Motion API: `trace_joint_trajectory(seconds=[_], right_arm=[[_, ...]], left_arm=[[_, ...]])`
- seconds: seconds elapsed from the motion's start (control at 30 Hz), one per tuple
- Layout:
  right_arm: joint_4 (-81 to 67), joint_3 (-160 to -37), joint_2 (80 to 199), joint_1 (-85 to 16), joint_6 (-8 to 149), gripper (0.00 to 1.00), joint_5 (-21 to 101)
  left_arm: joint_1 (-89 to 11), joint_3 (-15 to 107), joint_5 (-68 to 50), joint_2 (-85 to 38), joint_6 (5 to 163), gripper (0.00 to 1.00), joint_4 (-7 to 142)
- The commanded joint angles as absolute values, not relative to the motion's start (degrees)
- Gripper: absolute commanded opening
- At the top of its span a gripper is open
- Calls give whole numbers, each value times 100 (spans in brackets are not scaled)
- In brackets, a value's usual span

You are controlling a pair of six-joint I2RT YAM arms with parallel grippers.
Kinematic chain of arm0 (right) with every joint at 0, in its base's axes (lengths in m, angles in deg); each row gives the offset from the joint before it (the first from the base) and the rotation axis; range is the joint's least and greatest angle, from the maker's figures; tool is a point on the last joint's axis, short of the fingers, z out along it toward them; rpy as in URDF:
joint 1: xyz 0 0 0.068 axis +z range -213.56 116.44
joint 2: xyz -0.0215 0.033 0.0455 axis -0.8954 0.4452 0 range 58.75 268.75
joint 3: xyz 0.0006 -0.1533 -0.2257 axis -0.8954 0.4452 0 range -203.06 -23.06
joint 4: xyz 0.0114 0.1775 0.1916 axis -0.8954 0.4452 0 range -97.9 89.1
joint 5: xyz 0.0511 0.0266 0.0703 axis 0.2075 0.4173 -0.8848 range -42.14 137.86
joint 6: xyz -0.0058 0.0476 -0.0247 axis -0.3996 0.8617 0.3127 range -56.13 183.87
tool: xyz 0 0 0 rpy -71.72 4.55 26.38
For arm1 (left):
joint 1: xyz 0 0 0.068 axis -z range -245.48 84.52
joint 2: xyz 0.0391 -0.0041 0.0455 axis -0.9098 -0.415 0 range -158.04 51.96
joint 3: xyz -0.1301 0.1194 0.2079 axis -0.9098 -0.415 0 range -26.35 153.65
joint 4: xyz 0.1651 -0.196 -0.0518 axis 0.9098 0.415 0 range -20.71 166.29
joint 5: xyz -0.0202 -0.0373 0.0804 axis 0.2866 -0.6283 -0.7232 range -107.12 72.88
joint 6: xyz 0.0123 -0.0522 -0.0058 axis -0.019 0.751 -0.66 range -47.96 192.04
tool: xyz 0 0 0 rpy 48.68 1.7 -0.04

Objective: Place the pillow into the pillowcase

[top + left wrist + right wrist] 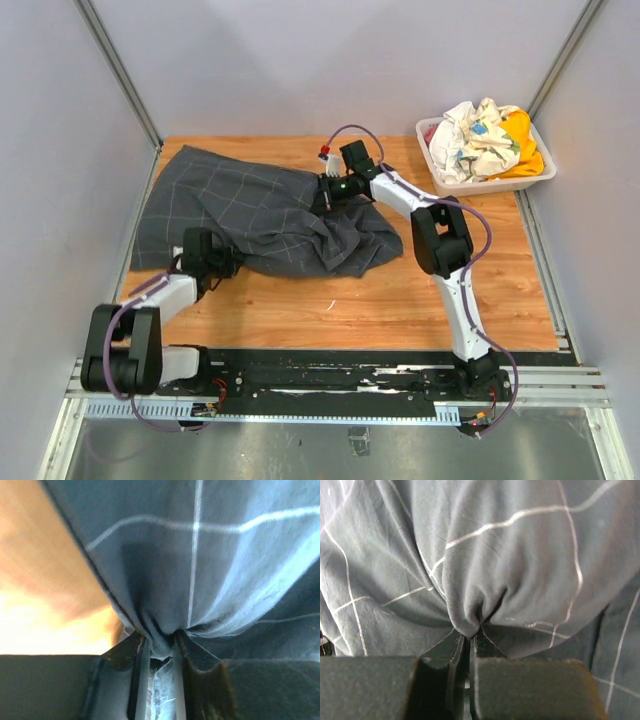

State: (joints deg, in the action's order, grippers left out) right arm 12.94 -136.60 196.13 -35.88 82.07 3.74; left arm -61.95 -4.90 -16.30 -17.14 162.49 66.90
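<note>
The dark grey pillowcase [260,212] with a thin light grid lies rumpled across the left and middle of the wooden table. The pillow is not visible in any view. My left gripper [228,262] is at the case's near-left edge and is shut on a pinch of its cloth, seen in the left wrist view [159,642]. My right gripper [322,192] is at the case's far-right part and is shut on a fold of the pillowcase [490,565], with the jaws [471,635] closed tight on it.
A white tray [440,178] at the back right holds white, patterned and yellow cloths [490,138]. Grey walls stand on both sides. Bare wood [400,300] lies in front of the pillowcase and to its right.
</note>
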Motion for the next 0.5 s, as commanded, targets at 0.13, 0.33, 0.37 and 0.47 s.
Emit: trace_joint_trajectory(seconds=[0.13,0.33,0.37,0.47], right_arm=[[1353,-12247,18783,-3574,8342,1,162],[776,-10557,17858,-3608,8421,1,172],[638,-10383,17737,-3594,8485,1,201],[747,-10285,17504,-3608,8462,4,571]], left_arm=[[-6701,1261,-1019,-3624,14848,20,6217],[-6936,2716,-536,-4963,14170,25,6457],[-6950,2944,-471,-5156,14067,29,6553],[-6961,3209,-268,-5274,13753,36,6822]])
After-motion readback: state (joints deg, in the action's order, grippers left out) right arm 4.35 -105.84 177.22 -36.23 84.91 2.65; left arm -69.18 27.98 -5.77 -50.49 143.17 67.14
